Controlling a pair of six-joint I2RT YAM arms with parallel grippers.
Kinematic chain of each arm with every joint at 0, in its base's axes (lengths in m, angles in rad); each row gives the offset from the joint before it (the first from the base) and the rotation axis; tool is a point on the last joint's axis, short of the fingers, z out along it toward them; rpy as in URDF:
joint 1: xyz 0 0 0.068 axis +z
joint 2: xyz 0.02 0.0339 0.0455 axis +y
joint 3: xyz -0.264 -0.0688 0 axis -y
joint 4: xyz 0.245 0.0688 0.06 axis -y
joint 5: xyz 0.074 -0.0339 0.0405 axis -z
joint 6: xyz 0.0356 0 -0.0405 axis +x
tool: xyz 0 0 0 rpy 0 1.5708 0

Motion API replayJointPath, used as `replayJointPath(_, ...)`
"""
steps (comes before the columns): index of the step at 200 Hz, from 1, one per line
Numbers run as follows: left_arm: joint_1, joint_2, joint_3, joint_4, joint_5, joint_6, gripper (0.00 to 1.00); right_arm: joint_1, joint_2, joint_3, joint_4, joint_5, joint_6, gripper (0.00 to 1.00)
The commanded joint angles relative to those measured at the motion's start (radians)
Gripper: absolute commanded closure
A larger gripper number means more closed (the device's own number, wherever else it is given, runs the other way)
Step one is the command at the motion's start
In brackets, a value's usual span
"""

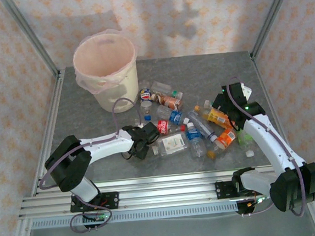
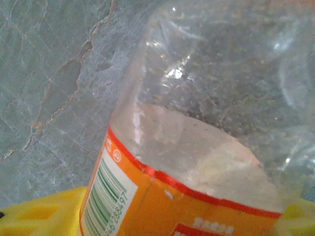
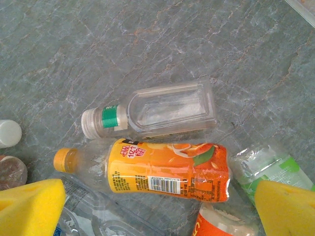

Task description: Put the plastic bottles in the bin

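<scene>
Left jaws: the yellow pads (image 2: 34, 216) stand on either side of an orange-labelled clear bottle (image 2: 197, 162), but whether they pinch it cannot be told. Right jaws: spread wide, with nothing between them touched.

Top external view. The bin (image 1: 121, 91), lined with a pink bag (image 1: 105, 53), stands upright at the far left of the table (image 1: 80, 119). The plastic bottles (image 1: 174, 119) lie on their sides in a loose heap on the table, starting just right of the bin and running away from it. The left gripper (image 1: 143, 141) sits low on the near side of the bin, at the edge of the heap closest to the bin. A red-labelled bottle (image 1: 162, 127) and a white-labelled bottle (image 1: 171, 144) lie close against it. The right gripper (image 1: 226, 107) hangs over the end of the heap farthest from the bin, so the whole heap lies between it and the bin. The white cap (image 1: 250, 153) of a green-labelled bottle lies farther still from the bin.

Left wrist view. The left gripper (image 2: 162, 221) brackets the orange-labelled clear bottle, whose red band and barcode face the camera. The bottle hides most of the table beyond it.

Right wrist view. The right gripper (image 3: 157, 211) is poised above an orange juice bottle (image 3: 167, 169) with an orange cap, lying flat. A flat clear bottle (image 3: 157, 110) with a green neck band touches its far side. A green-labelled bottle (image 3: 268, 164) crowds its base, and crushed clear plastic (image 3: 98, 211) lies by its neck.
</scene>
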Motion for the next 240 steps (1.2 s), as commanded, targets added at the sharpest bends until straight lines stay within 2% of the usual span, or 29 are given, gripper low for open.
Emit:
replayJointPath(1, -0.004, -0.036, 0.014, -0.029, -0.01, -0.002, 0.38, 0.006, -0.015, -0.008, -0.002, 0.028, 0.013, 0.01)
replayJointPath(68, -0.006, -0.125, 0.023, -0.06, 0.02, 0.004, 0.65, 0.006, -0.012, -0.005, -0.003, 0.029, 0.012, 0.01)
replayJointPath(85, -0.006, -0.154, 0.032, -0.073, 0.03, 0.003, 0.66, 0.006, -0.012, -0.004, -0.005, 0.03, 0.012, 0.01)
replayJointPath(123, -0.005, -0.23, 0.066, -0.114, 0.034, 0.001, 0.77, 0.006, -0.014, -0.003, -0.002, 0.031, 0.017, 0.01)
replayJointPath(146, -0.006, -0.285, 0.093, -0.133, 0.043, -0.004, 0.8, 0.005, -0.015, -0.002, -0.002, 0.033, 0.02, 0.01)
replayJointPath(240, -0.006, -0.493, 0.238, -0.144, 0.049, -0.006, 0.8, 0.006, -0.05, -0.026, -0.002, 0.043, 0.021, 0.01)
